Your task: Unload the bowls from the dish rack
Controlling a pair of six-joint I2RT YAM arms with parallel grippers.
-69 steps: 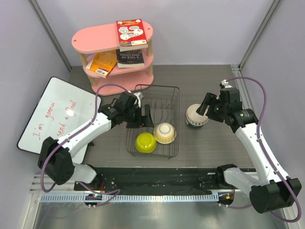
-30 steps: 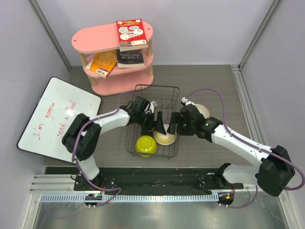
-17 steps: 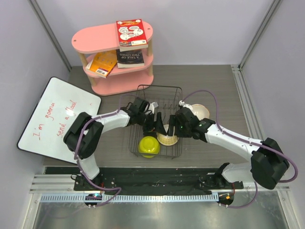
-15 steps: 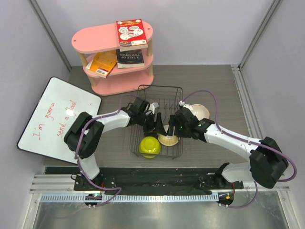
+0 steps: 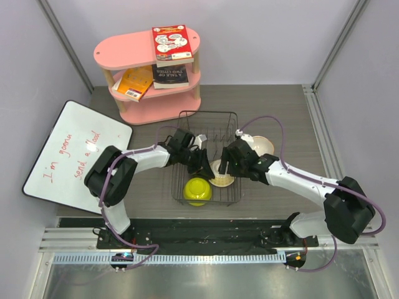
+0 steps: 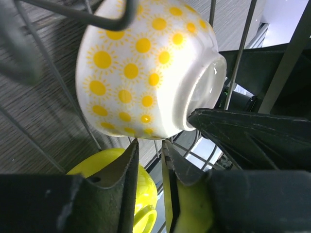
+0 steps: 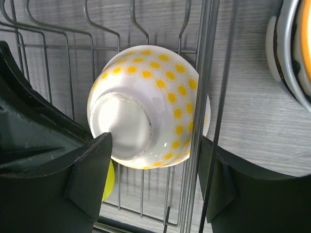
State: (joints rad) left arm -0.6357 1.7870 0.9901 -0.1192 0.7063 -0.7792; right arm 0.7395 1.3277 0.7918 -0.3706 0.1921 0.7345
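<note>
While both arms lean in over the dish rack [image 5: 215, 134], the sun-patterned bowl [image 7: 155, 97], white with yellow suns, lies tipped among the tines in the rack's near right part. Its foot ring is turned toward the right wrist camera. The right gripper [image 7: 156, 141] stands spread wide with one finger at each side of that bowl. One finger overlaps the foot ring and the other is seen past two rack wires; whether either pad actually presses the bowl cannot be told. The left gripper [image 6: 149, 145] hangs inside the rack just beside the same bowl, on the side away from the right gripper. Its fingers stand nearly together with only a narrow slit between them, and the pictures do not show whether they pinch a rack wire or nothing at all. The yellow-green bowl [image 5: 197, 190] sits by the rack's near side, just left of the sun-patterned bowl. Outside the rack, just beyond its right side on the table [image 5: 280, 106], stands the teal-and-white bowl [image 7: 286, 53], a sliver of its orange rim showing. Beyond the rack's far left corner is the pink shelf [image 5: 124, 53] with books [image 5: 169, 42] on it, and a whiteboard [image 5: 68, 156] lies well to the rack's left.
</note>
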